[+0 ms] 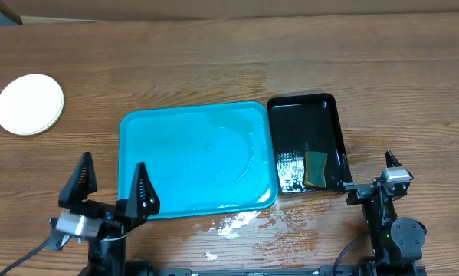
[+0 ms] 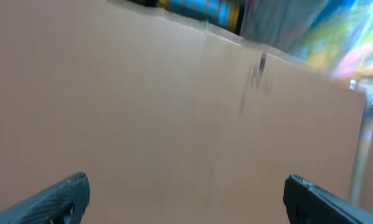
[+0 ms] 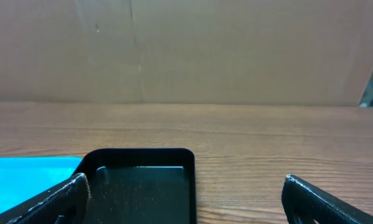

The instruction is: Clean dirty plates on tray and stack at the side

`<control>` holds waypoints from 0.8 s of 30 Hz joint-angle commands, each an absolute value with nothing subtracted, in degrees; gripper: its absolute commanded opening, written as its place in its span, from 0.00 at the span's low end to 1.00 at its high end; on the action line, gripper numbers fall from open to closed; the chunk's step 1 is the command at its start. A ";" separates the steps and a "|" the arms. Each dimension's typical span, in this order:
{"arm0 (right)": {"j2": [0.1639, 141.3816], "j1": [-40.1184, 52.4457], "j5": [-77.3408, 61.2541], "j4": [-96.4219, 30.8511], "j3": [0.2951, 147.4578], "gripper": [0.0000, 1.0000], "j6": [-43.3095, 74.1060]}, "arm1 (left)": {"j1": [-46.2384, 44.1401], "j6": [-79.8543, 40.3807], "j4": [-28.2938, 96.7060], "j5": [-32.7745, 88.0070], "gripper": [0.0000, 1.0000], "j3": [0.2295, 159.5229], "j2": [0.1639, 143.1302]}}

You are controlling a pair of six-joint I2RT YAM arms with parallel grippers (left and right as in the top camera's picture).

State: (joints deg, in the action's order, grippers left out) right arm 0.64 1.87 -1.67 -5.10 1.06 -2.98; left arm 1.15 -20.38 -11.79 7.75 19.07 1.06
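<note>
- The tray (image 1: 175, 161) lies flat in the middle of the tabletop (image 1: 290, 54), its long side running left to right, slightly turned.
- The plates (image 1: 30, 104) sit stacked at the far left, well apart from it.
- A black tray (image 1: 302, 123) touches its right short side.
- The left claw (image 1: 113, 186) and the right claw (image 1: 367, 170) are both spread, holding nothing.

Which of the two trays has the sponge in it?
The smaller black tray, right of the blue tray, holds the sponge; the blue one is only wet.
</note>
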 commanded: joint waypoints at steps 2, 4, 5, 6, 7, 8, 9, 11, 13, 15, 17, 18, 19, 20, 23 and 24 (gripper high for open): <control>0.16 1.91 -1.63 -4.69 0.45 1.00 -3.05 | 0.60 -19.31 -20.82 0.54 1.00 11.66 0.21; 0.16 1.91 -1.61 -4.69 0.45 1.00 -3.07 | 0.60 -19.31 -22.35 -0.99 1.00 9.28 0.21; 0.16 1.91 -1.63 -4.69 0.45 1.00 -3.05 | 0.60 -19.33 -22.46 -1.61 1.00 7.42 0.21; 0.16 1.91 -1.61 -4.69 0.45 1.00 -3.05 | 0.60 -19.33 -22.39 -1.76 1.00 6.31 0.21; 0.16 1.91 -1.61 -4.69 0.45 1.00 -3.07 | 0.60 -19.31 -22.31 -1.96 1.00 4.71 0.21; 0.16 1.91 -1.61 -4.69 0.45 1.00 -3.05 | 0.60 -19.31 -22.04 -2.07 1.00 3.51 0.21; 0.16 1.91 -1.61 -4.69 0.45 1.00 -3.05 | 0.60 -19.31 -21.47 -2.15 1.00 2.70 0.21; 0.16 1.91 -1.61 -4.69 0.45 1.00 -3.07 | 0.60 -19.31 -20.05 -2.20 1.00 1.41 0.21; 0.16 1.91 -1.61 -4.69 0.45 1.00 -3.05 | 0.62 -19.33 -16.80 -3.51 1.00 0.32 0.21; 0.16 1.91 -1.61 -4.69 0.45 1.00 -3.07 | 0.62 -19.29 -8.38 -6.09 1.00 0.27 0.21; 0.16 1.91 -1.61 -4.69 0.45 1.00 -3.05 | 0.62 -19.27 -1.19 -6.63 1.00 0.27 0.19; 0.16 1.91 -1.61 -4.69 0.45 1.00 -3.05 | 0.62 -19.25 0.86 -6.68 1.00 0.27 0.19; 0.16 1.91 -1.63 -4.69 0.45 1.00 -3.05 | 0.62 -19.25 3.05 -6.66 1.00 0.27 0.19; 0.16 1.91 -1.61 -4.69 0.45 1.00 -3.05 | 0.62 -18.76 4.19 -6.57 1.00 0.27 0.19; 0.16 1.91 -1.63 -4.69 0.45 1.00 -3.05 | 0.60 -11.44 4.05 -4.64 1.00 0.27 0.19; 0.16 1.91 -1.63 -4.69 0.45 1.00 -3.07 | 0.60 -9.91 4.08 -4.25 1.00 0.27 0.19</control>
State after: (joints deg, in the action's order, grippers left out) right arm 0.62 1.87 -1.65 -5.10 1.06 -3.01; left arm 1.08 -16.91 4.08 -5.17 0.47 0.64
